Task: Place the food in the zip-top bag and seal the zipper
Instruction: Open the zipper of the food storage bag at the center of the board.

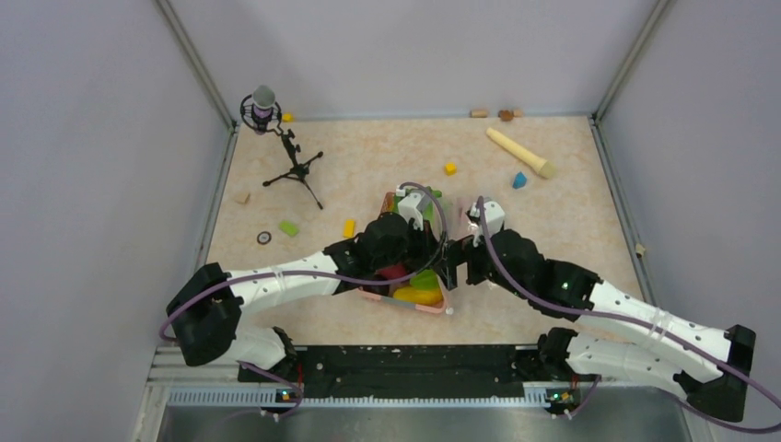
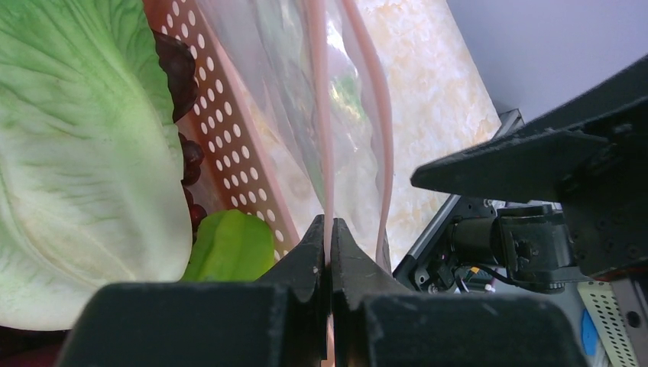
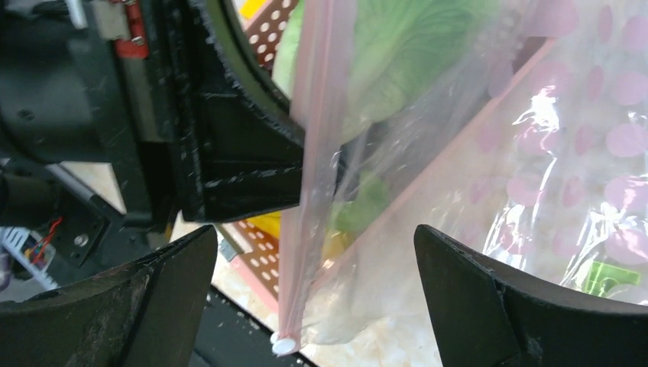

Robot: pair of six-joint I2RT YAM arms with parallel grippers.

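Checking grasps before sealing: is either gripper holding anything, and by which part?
The left gripper pinches the zip-top bag by its zipper; the right gripper is open, holding nothing.

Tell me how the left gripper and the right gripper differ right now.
The left gripper is shut, pinching the zipper; the right gripper is wide open, gripping nothing. The left gripper closes on the pink strip itself; the right gripper only straddles it. Both are at the zip-top bag's zipper edge.
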